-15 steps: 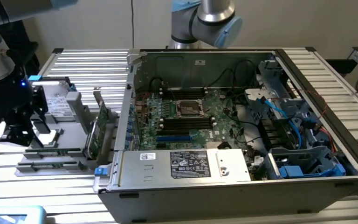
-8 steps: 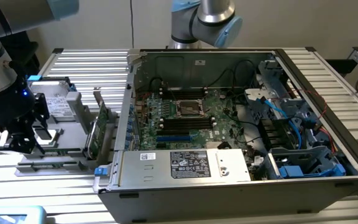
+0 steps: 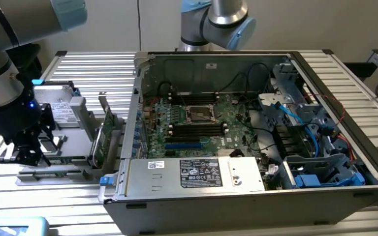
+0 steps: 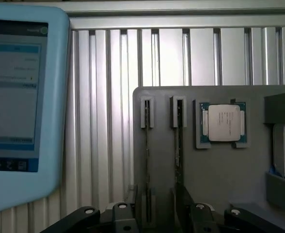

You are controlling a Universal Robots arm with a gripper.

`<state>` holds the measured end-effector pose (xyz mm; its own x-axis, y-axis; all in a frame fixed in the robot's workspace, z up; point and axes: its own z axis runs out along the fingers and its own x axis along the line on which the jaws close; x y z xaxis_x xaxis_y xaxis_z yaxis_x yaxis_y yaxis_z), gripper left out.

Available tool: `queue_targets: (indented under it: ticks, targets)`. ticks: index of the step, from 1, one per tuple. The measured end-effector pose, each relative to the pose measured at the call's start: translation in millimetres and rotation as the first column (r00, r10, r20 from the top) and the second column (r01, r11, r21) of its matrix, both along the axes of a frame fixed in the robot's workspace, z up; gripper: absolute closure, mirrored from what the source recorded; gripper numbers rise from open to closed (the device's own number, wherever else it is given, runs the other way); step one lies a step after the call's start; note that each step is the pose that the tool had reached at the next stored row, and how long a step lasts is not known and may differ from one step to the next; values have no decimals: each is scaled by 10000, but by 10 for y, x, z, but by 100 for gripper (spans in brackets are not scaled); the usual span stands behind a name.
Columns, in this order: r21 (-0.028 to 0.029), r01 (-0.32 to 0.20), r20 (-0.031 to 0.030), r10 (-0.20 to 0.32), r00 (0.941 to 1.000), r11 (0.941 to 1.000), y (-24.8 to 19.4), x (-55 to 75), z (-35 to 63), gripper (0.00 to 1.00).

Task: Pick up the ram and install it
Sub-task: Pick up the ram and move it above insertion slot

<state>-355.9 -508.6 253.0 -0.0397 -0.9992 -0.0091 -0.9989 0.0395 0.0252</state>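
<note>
1. The gripper hangs low over the grey tray, its jaws spread wide and gripping nothing.
2. Just beyond it, the ram stands on edge in one of the tray's two narrow slots. Only a thin dark line shows, so its green face and chips cannot be made out. The neighbouring slot shows a similar edge.
3. Beside the slots lies a square silver processor in a blue frame.
4. Farther off, on the slatted table, the open computer case sits on the exterior view's right of the tray.

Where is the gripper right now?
The gripper hangs open over the grey tray, on the exterior view's left of the computer case, just above the tray's two slots beside the processor.
</note>
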Motion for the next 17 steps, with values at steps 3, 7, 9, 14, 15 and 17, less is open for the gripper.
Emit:
queue_targets:
  ticks: [3, 7, 9, 14, 15, 17]
  targets:
    - [1, -8, 1, 8, 10000, 10000, 0, 2, -55, 56]
    - [1, -19, 1, 19, 10000, 10000, -3, 3, -129, 56]
    - [8, -22, -1, 22, 10000, 10000, -27, 3, -164, 56]
    - [12, -44, 1, 44, 10000, 10000, -35, 7, -255, 56]
    - [12, -51, 0, 51, 10000, 10000, -36, 8, -274, 56]
    - [14, -64, 1, 64, 10000, 10000, -38, 9, -311, 56]
